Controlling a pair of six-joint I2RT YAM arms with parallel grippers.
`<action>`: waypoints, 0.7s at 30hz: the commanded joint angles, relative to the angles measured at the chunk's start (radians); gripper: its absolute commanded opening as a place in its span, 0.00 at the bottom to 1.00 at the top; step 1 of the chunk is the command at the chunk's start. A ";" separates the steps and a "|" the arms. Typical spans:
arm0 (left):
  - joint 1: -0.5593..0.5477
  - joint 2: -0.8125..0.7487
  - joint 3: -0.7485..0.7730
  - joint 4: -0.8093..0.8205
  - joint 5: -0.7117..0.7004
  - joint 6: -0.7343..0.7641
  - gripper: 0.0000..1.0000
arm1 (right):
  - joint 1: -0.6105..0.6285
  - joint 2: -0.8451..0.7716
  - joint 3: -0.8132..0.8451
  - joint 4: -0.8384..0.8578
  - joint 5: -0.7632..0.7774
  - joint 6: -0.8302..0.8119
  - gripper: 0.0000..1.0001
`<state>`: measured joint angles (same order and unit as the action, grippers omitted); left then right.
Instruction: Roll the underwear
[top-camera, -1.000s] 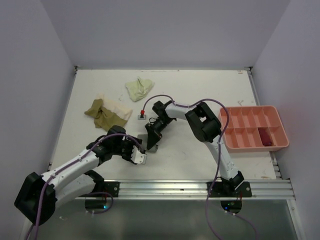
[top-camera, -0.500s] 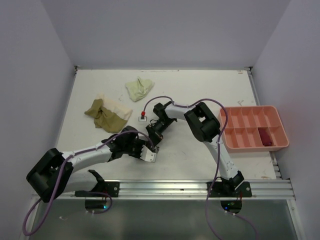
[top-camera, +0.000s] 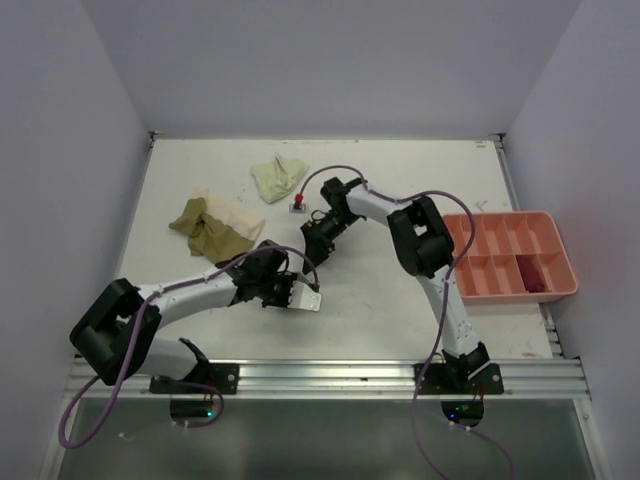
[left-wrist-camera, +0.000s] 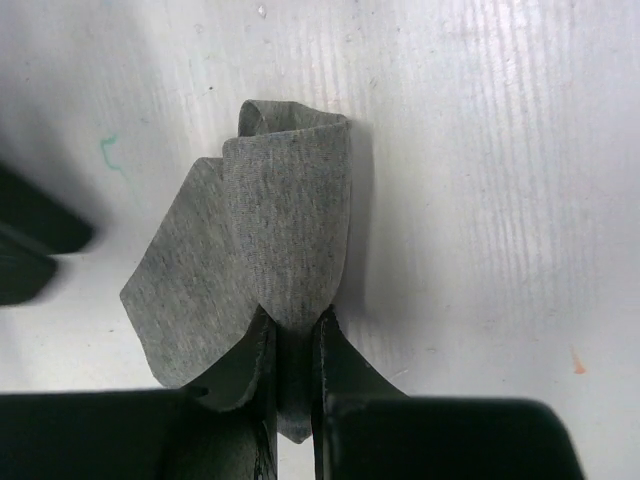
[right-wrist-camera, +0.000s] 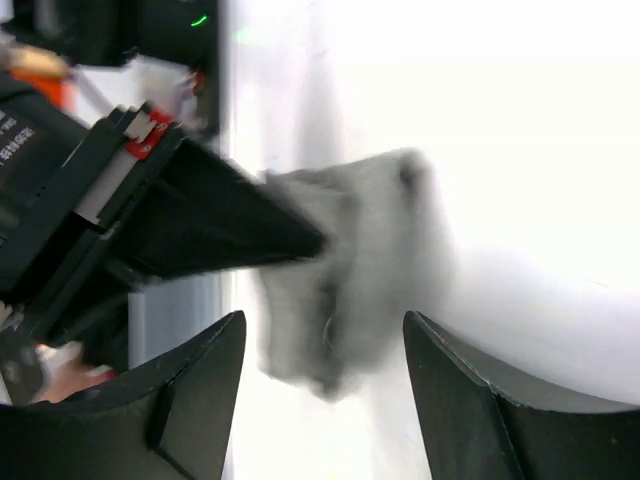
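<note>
White table (top-camera: 400, 180); left gripper (left-wrist-camera: 295, 335) pinches grey underwear (left-wrist-camera: 270, 240); gripper's print (right-wrist-camera: 18, 150) unreadable.

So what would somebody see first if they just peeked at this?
Probably the middle of the table, where the left gripper pinches a folded grey underwear lying flat, while the right gripper hangs open close by. Next comes the pink tray at the right edge, with a dark red garment in one compartment, and the crumpled cloth pile at far left.
</note>
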<state>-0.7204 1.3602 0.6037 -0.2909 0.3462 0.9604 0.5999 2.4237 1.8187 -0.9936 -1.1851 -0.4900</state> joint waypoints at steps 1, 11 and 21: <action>-0.004 0.062 0.014 -0.232 0.088 -0.071 0.00 | -0.139 -0.104 0.099 0.078 0.131 0.019 0.69; 0.137 0.480 0.380 -0.605 0.361 0.046 0.00 | -0.227 -0.463 -0.082 0.117 0.334 -0.107 0.61; 0.242 0.905 0.725 -0.872 0.413 0.107 0.00 | -0.137 -0.948 -0.525 0.277 0.589 -0.277 0.36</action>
<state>-0.4595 2.1284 1.3373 -1.1339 0.9398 0.9806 0.4122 1.5726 1.3476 -0.7818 -0.7433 -0.6678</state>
